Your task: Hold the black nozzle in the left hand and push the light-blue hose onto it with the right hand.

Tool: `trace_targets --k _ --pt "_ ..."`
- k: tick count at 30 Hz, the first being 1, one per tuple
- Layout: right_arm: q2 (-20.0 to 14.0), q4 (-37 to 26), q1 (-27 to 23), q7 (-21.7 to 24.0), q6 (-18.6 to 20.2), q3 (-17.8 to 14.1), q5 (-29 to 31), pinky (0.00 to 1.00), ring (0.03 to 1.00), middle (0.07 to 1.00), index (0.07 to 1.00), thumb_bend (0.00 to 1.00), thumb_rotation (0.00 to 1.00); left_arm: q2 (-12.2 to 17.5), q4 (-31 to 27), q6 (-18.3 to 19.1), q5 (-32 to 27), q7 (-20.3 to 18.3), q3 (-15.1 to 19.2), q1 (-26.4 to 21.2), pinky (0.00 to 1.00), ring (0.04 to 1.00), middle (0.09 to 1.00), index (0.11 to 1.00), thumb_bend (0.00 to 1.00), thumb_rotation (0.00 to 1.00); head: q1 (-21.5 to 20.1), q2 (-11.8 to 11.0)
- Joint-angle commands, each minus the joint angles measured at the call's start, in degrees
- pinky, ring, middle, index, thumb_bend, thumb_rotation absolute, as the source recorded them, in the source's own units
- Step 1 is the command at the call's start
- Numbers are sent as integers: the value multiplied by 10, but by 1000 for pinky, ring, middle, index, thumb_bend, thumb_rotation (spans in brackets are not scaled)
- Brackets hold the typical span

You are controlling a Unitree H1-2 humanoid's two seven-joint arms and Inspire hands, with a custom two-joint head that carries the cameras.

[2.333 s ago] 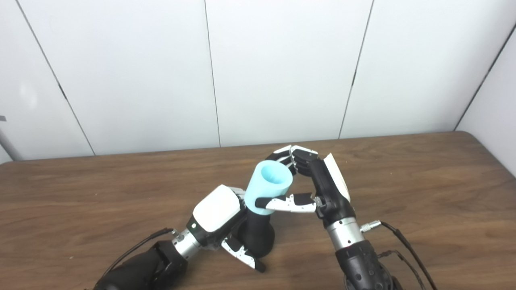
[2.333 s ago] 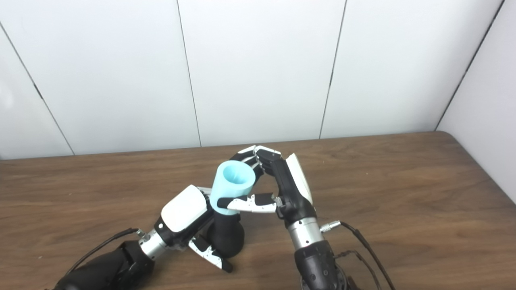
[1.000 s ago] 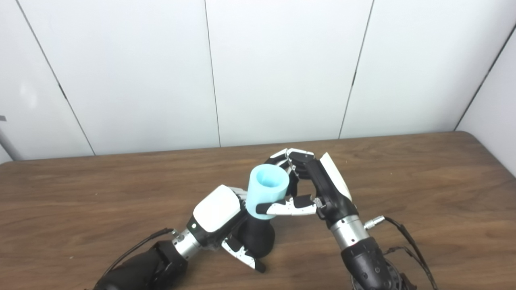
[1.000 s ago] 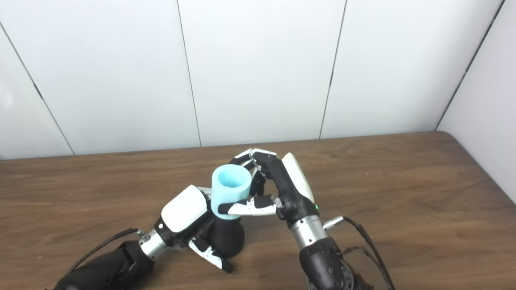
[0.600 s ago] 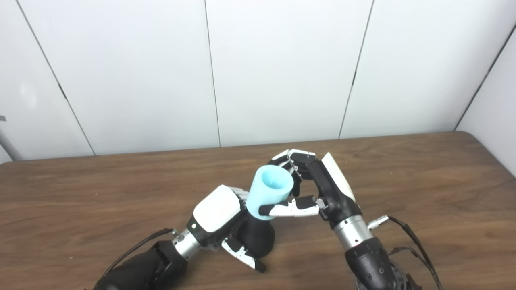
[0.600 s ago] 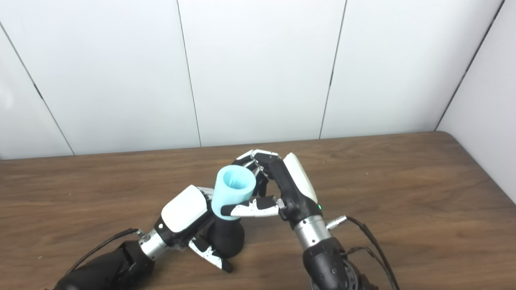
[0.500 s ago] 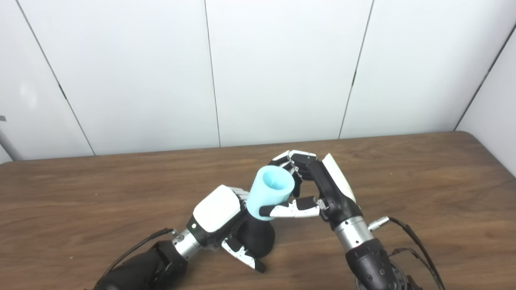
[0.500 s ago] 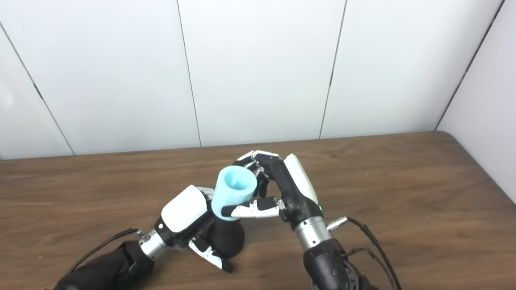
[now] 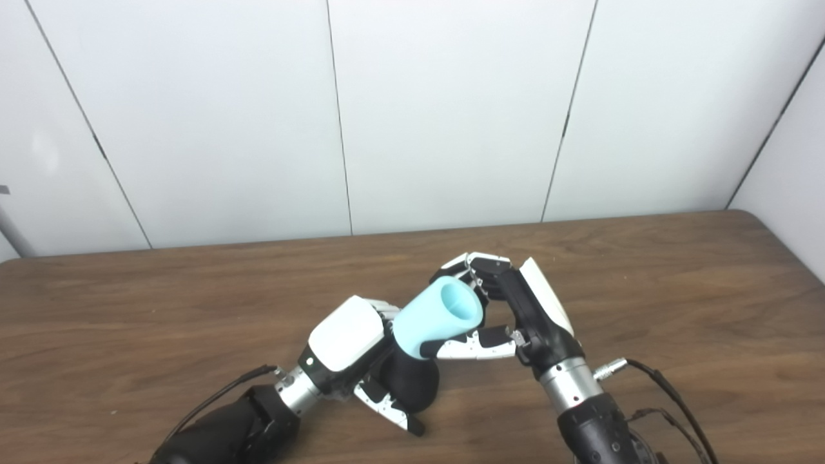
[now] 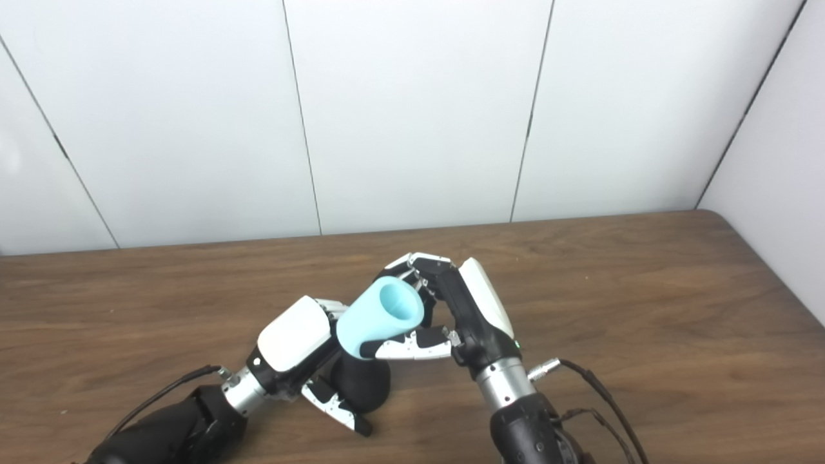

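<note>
The black nozzle (image 9: 407,385) stands near the front of the brown table (image 9: 677,283), a bit left of the middle. Its round fat bottom rests on the wood. The left hand (image 9: 348,348) is wrapped around it from the left side, and its thumb (image 9: 387,409) curls across the front near the base. The light-blue hose (image 9: 437,317) is a short, thick tube. Its low end sits over the top of the nozzle, and it leans far over to the right. Its open end points up and to the right, so you can see into the hole. The right hand (image 9: 509,309) holds the hose. Its fingers (image 9: 474,264) curl over the far side by the open end, and its thumb (image 9: 474,343) lies along the under side. A black cable (image 9: 670,393) hangs off the right wrist.
</note>
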Motion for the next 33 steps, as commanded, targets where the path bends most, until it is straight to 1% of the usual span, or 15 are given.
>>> trace_targets --k 1,4,6,8,13,18,22,24,30,33 --pt "0 -17 -19 9 -17 9 -4 177 260 447 537 518 0 -44 44 -2 -6 8 -53 122 421 480 507 458 520 0 -1 0" --pt "0 -15 -21 12 -14 13 -9 215 299 449 536 518 0 -44 45 -2 -6 3 -52 122 420 481 509 457 520 0 -1 -1" --pt "0 -15 -23 13 -15 17 -14 200 277 447 539 517 0 -45 43 -2 -5 2 -51 123 422 483 509 457 520 0 -1 -1" --pt "-1 -13 -26 13 -18 18 -16 152 221 440 542 517 0 -46 45 -2 -7 7 -54 122 419 480 508 458 520 0 0 -1" --pt "-3 -14 -36 16 -17 18 -18 145 214 439 540 517 0 -52 55 -2 0 16 -55 120 415 477 507 458 520 0 0 -3" --pt "-13 -16 -50 23 -19 18 -27 151 228 441 540 517 0 -55 56 -2 2 13 -53 120 417 477 506 459 520 0 0 -5" --pt "-21 -24 -65 36 -10 16 -41 149 233 433 538 518 0 -57 54 -2 -1 3 -49 121 417 480 506 460 520 0 1 -6" --pt "-25 -29 -73 45 -2 16 -49 153 237 432 538 518 0 -57 55 -2 -1 5 -50 120 417 478 506 460 520 0 0 -6" --pt "-37 -39 -89 75 13 11 -57 129 209 422 537 518 0 -58 56 -2 -5 6 -49 121 415 475 506 460 520 0 1 -5" --pt "-44 -46 -98 93 25 13 -64 137 218 426 537 519 0 -58 56 -2 -2 7 -49 120 416 474 506 460 520 0 1 -6"
